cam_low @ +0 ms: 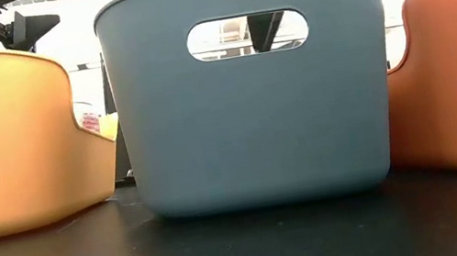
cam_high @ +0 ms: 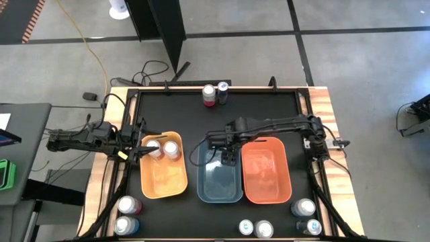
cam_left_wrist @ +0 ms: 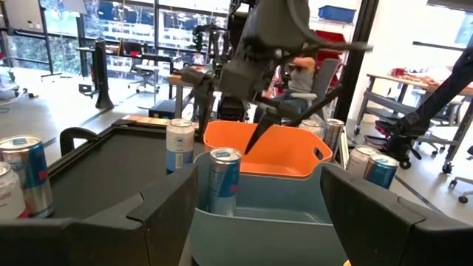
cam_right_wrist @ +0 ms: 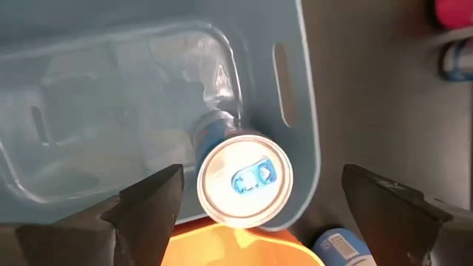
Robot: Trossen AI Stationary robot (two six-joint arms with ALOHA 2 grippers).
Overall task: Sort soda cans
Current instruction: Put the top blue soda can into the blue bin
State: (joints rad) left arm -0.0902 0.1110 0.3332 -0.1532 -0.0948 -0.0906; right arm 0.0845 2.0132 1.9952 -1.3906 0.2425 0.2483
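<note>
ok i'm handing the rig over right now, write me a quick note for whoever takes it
Right gripper: open above the blue bin; a blue can stands upright in that bin beneath its fingers.
Left gripper: at the yellow-orange bin's rim, beside two silver cans in it; grip unclear.
Done: these three cans binned.
Left: red and blue cans at the far edge, and six cans along the near edge. Red-orange bin has no cans.
</note>
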